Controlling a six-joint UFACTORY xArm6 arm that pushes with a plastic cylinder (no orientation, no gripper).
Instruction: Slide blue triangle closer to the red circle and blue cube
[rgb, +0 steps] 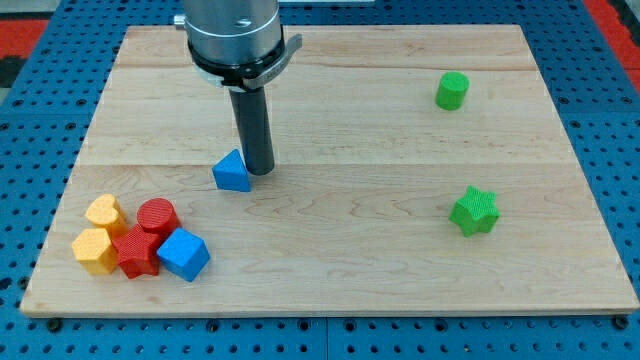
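Note:
The blue triangle (231, 172) lies left of the board's middle. My tip (259, 170) stands right against its right side, touching or nearly touching it. The red circle (157, 216) and the blue cube (183, 254) sit in a cluster at the board's lower left, below and left of the triangle. The red circle is about a block's width from the triangle, and the blue cube is farther down.
A red star (137, 252), a yellow heart (104, 213) and a yellow hexagon (95, 251) share the lower-left cluster. A green cylinder (452, 91) stands at the upper right and a green star (474, 211) at the right. The wooden board (350, 270) lies on a blue pegboard.

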